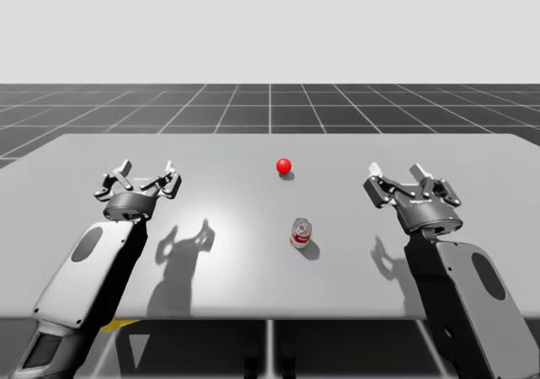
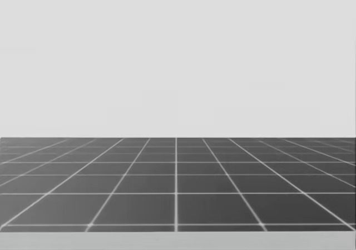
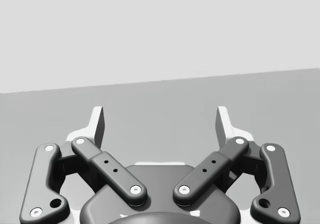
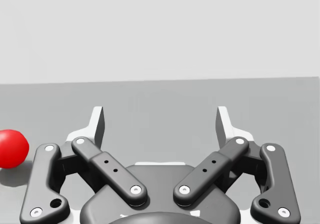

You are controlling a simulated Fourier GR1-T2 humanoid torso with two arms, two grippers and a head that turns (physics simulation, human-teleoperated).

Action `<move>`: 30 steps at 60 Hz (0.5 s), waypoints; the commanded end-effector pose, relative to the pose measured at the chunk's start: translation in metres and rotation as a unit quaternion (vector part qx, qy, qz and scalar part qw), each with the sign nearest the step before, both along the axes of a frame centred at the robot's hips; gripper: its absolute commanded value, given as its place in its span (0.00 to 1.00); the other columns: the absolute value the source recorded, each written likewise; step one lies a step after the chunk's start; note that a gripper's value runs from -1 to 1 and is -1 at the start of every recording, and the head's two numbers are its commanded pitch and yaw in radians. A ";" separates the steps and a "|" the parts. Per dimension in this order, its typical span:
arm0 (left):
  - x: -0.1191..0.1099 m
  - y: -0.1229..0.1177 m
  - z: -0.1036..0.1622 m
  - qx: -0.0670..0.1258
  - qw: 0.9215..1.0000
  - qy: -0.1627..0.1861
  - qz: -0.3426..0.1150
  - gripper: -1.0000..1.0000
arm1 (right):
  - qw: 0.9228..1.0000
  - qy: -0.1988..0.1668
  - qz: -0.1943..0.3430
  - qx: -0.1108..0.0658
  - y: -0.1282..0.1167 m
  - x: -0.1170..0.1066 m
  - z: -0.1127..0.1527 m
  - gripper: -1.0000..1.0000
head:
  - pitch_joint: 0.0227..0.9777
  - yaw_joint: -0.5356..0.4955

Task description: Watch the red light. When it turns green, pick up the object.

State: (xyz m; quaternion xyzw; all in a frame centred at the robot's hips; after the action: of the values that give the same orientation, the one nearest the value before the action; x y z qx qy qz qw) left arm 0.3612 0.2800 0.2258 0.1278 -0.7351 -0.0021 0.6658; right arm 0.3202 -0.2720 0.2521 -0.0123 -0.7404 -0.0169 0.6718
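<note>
Your left gripper point(image 1: 145, 176) hangs over the table's point(image 1: 253, 282) left side, closer to the far edge than the near one, its fingers spread wide with nothing between them. Moving right, you'll find the light point(image 1: 283, 166), a small ball glowing red, on the table around the middle of its width and toward the far edge. The red-and-silver can point(image 1: 301, 232) stands upright just nearer you and slightly right of the light, apart from it and well away from both grippers. Your right gripper point(image 1: 411, 181) hangs over the table's right side, fingers also spread and empty; its wrist view shows the red light off beside it.
</note>
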 end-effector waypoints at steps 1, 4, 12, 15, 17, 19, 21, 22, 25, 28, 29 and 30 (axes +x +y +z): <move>0.007 0.004 -0.007 0.006 1.000 0.008 0.005 0.00 | 1.000 0.010 -0.004 0.006 -0.004 0.003 -0.006 0.00 | 0.04 0.51; 0.007 0.004 -0.008 0.006 1.000 0.008 0.005 0.00 | 1.000 0.010 0.000 0.009 -0.004 0.002 -0.006 0.00 | 0.04 0.51; 0.007 0.005 -0.007 0.006 1.000 0.007 0.006 0.00 | 1.000 0.017 0.016 0.009 -0.005 0.003 -0.005 0.00 | 0.07 0.51; 0.007 0.005 -0.008 0.006 1.000 0.008 0.006 0.00 | 1.000 0.017 0.013 0.007 -0.005 0.003 -0.006 0.00 | 0.10 0.52; 0.007 0.005 -0.008 0.006 1.000 0.008 0.006 0.00 | 1.000 0.016 0.008 0.003 -0.004 0.003 -0.006 0.00 | 0.13 0.52; 0.007 0.005 -0.008 0.007 1.000 0.008 0.006 0.00 | 1.000 0.014 0.007 0.001 -0.004 0.003 -0.006 0.00 | 0.16 0.52; 0.007 0.005 -0.008 0.007 1.000 0.008 0.006 0.00 | 1.000 0.014 0.004 -0.003 -0.004 0.003 -0.006 0.00 | 0.18 0.52; 0.007 0.005 -0.008 0.007 1.000 0.008 0.006 0.00 | 1.000 0.013 0.003 -0.006 -0.004 0.003 -0.006 0.00 | 0.19 0.52; 0.007 0.005 -0.007 0.008 1.000 0.007 0.006 0.00 | 1.000 0.009 -0.004 -0.013 -0.004 0.003 -0.006 0.00 | 0.23 0.52; 0.007 0.006 -0.007 0.009 1.000 0.007 0.006 0.00 | 1.000 0.009 -0.004 -0.014 -0.005 0.004 -0.006 0.00 | 0.27 0.53; 0.007 0.006 -0.007 0.009 1.000 0.007 0.006 0.00 | 1.000 0.009 -0.005 -0.016 -0.005 0.004 -0.006 0.00 | 0.28 0.53; 0.007 0.006 -0.007 0.009 1.000 0.007 0.006 0.00 | 1.000 0.009 -0.005 -0.016 -0.005 0.004 -0.006 0.00 | 0.29 0.53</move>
State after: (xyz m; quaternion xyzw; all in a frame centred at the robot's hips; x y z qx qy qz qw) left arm 0.3674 0.2850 0.2187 0.1370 -0.7293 -0.0046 0.6703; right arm 0.3234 -0.2759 0.2462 -0.0165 -0.7328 -0.0114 0.6801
